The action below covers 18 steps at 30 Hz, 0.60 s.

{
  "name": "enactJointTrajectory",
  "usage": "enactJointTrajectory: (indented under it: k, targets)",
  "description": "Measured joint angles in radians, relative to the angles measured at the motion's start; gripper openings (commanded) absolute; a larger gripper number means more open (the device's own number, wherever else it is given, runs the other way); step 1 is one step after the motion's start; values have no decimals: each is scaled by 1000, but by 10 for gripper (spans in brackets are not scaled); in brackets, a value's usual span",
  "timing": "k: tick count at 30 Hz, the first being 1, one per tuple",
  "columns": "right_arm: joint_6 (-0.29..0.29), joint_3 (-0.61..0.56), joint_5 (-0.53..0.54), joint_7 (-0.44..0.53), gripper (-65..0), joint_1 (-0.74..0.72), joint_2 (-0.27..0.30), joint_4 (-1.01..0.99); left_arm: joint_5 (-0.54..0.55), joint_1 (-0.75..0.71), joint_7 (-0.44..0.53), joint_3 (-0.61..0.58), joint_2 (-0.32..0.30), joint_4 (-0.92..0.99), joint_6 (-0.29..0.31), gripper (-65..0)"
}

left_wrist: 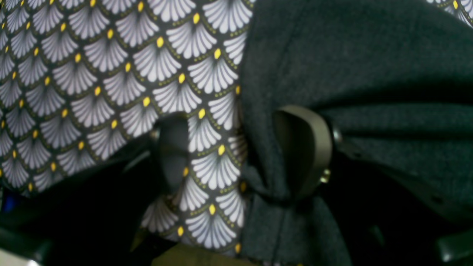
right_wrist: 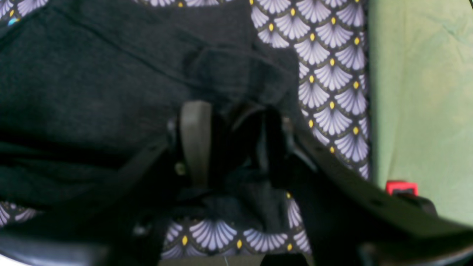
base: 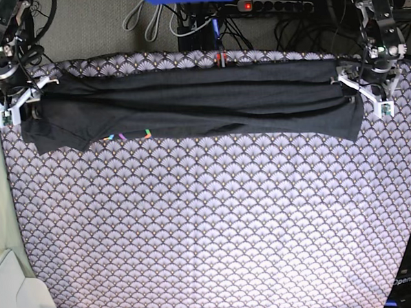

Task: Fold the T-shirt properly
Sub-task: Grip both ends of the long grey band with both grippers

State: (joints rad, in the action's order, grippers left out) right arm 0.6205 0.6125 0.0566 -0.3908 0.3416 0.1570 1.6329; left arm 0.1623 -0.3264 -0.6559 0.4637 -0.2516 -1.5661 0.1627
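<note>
The dark charcoal T-shirt lies as a long folded band across the far part of the table, with its small coloured print at the near edge. My left gripper is at its right end. In the left wrist view the gripper is open, and the shirt edge lies against one finger. My right gripper is at the shirt's left end. In the right wrist view its jaws stand partly apart with loose shirt cloth between them.
The fan-patterned tablecloth covers the table. A power strip and cables lie behind the far edge. A green surface and a small red part lie past the table's left edge. A white object sits at the near left corner.
</note>
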Motion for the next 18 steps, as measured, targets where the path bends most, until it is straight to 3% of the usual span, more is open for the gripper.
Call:
enactJointTrajectory:
  k: [3,6,8,11,14,18]
  targets:
    - [0,-5,0,-1,-377,0,0,0,0,0,0,0,0,0,12,-241]
    - [-1,-5,1,4,-377,3,0,-11,-3,0,-6,7,2,0,119,-241]
    - [0,-5,1,6,-377,3,0,-36,-5,0,-7,8,2,0,152,-241]
    - [0,-5,1,9,-377,2,1,-70,-4,0,-9,8,2,-1,164,-241]
    - [68,0,1,9,-377,-3,1,-87,-4,0,-10,11,6,-3,168,-241]
    - [68,0,0,10,-377,-3,-3,-89,-7,0,-7,12,36,-12,167,-241]
